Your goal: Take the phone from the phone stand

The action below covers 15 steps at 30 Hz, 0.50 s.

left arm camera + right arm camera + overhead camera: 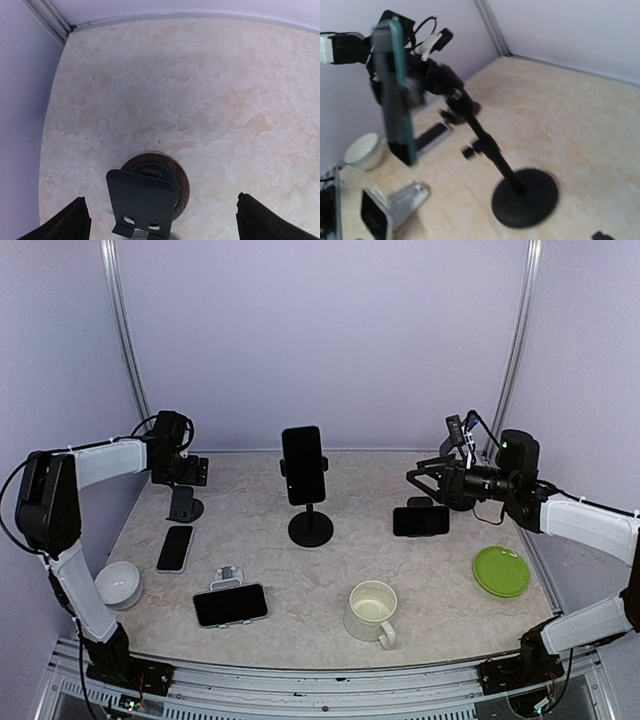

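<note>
A black phone (302,465) stands upright, clamped in a tall black stand (310,528) at the table's middle. In the right wrist view, blurred, the phone (395,90) shows edge-on with a teal rim on the stand (525,197). A second phone (421,521) leans on a low stand at the right. A third phone (230,604) rests against a silver stand (228,575). My left gripper (180,472) is open and empty above a small phoneless stand (142,200). Its fingers (70,225) sit wide apart. My right gripper (425,478) is open and empty above the right phone.
A phone (175,547) lies flat on the table beside the small stand (183,505). A white bowl (118,584) is at the front left. A cream mug (371,611) is at the front middle and a green plate (501,571) at the right. Walls enclose the table.
</note>
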Each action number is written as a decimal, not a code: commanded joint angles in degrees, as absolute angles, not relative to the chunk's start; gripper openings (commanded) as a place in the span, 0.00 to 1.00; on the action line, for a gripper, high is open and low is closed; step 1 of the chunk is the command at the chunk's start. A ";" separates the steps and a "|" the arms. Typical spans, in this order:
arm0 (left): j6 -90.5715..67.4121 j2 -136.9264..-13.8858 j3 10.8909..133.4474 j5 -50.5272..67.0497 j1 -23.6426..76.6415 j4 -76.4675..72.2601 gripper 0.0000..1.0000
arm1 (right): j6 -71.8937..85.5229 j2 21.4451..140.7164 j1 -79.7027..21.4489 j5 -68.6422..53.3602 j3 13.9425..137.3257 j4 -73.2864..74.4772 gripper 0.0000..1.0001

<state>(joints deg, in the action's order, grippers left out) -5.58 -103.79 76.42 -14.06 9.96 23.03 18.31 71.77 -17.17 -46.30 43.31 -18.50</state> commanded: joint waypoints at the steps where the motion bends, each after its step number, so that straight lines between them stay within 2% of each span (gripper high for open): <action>1: -6.89 -98.24 74.34 -15.38 12.68 20.92 0.99 | 18.10 74.44 -19.25 -50.11 48.86 -15.11 0.98; 15: -8.69 -82.97 67.03 -5.71 18.01 13.00 0.99 | 15.31 89.68 -28.28 -55.73 65.90 -8.62 0.88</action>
<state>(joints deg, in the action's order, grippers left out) -7.33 -87.05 68.31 -9.08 17.23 16.69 16.05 86.17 -25.61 -52.38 61.84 -10.79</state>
